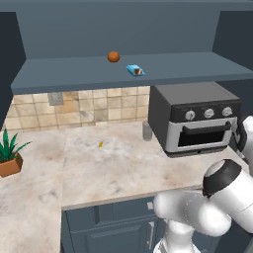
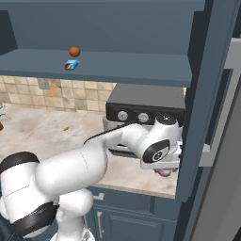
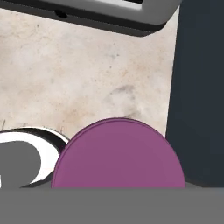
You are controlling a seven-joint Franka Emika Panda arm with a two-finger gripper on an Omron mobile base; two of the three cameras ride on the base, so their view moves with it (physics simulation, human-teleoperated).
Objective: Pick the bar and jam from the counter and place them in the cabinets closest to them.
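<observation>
The blue bar (image 1: 135,70) (image 2: 71,65) lies flat on the open cabinet shelf (image 1: 74,74) (image 2: 132,66), close to an orange-brown ball (image 1: 113,57) (image 2: 74,51). My arm stretches to the right end of the counter (image 1: 118,163) (image 2: 136,176), in front of the toaster oven. The pink-magenta jam (image 2: 164,172) (image 3: 118,153) sits right under my hand, just above the stone. My gripper (image 2: 163,170) is shut on it. In the hand view the jam looms large and hides my fingertips.
A grey toaster oven (image 1: 195,116) (image 2: 141,106) stands at the back right. A tall dark cabinet panel (image 2: 202,94) (image 3: 197,87) rises just right of the hand. On the counter are a potted plant (image 1: 9,155) far left, a small grey shaker (image 1: 147,131), and a yellow speck (image 1: 100,144).
</observation>
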